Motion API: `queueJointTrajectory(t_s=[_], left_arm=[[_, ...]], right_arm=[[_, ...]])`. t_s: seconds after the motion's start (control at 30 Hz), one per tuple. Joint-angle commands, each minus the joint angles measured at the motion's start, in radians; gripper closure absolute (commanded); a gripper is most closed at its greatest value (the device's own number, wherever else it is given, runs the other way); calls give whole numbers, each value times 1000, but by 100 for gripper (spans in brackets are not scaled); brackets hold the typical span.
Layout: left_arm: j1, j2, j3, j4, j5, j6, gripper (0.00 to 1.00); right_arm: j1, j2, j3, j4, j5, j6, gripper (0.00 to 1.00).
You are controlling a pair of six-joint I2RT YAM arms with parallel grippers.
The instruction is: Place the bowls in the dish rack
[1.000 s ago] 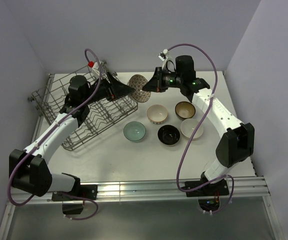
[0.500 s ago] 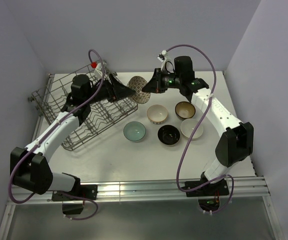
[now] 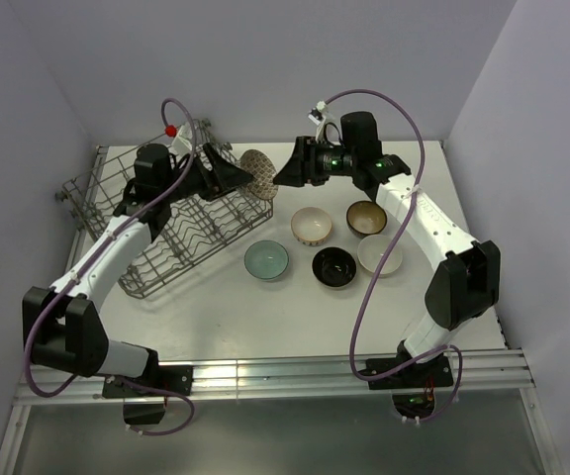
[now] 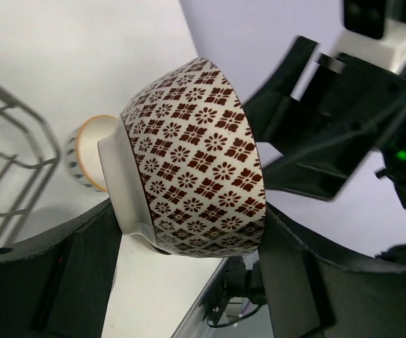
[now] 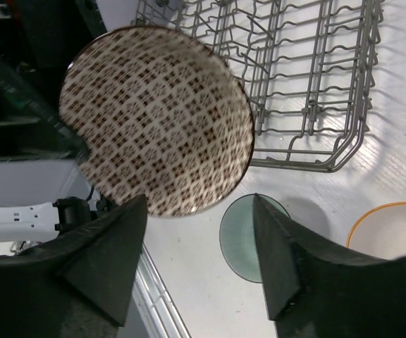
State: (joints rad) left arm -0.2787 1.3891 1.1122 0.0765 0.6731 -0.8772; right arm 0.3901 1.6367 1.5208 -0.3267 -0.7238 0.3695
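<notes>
Bowl [image 4: 196, 162] sits clamped in the left hand [image 3: 237, 176]; the right hand [image 3: 285, 174] gapes just beside it.

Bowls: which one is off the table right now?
The brown-and-white patterned bowl, held on its side by the left gripper near the rack; the other five sit upright on the table.

Right pincer [image 3: 284, 177] just beside patterned bowl [image 3: 256, 174]

Patterned bowl [image 4: 203, 162]: glazed ceramic by look, smooth and glossy, brown print on cream. Dish rack [image 3: 211, 233]: grey metal wire with a dull sheen; worktop [image 3: 265, 307]: white, smooth, matt. Left fingers [image 4: 83, 282]: matt black plastic.
</notes>
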Motion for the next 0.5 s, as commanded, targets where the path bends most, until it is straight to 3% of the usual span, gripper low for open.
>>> queueJointTrajectory(t_s=[0.0, 0.13, 0.47], left_arm=[[35, 8, 70, 7, -15, 32, 100], [82, 56, 150, -123, -73, 160, 100], [176, 266, 475, -401, -265, 481, 100]], right_arm=[[7, -5, 47, 8, 17, -9, 30], [7, -8, 45, -11, 32, -24, 19], [6, 11, 53, -71, 37, -69, 11]])
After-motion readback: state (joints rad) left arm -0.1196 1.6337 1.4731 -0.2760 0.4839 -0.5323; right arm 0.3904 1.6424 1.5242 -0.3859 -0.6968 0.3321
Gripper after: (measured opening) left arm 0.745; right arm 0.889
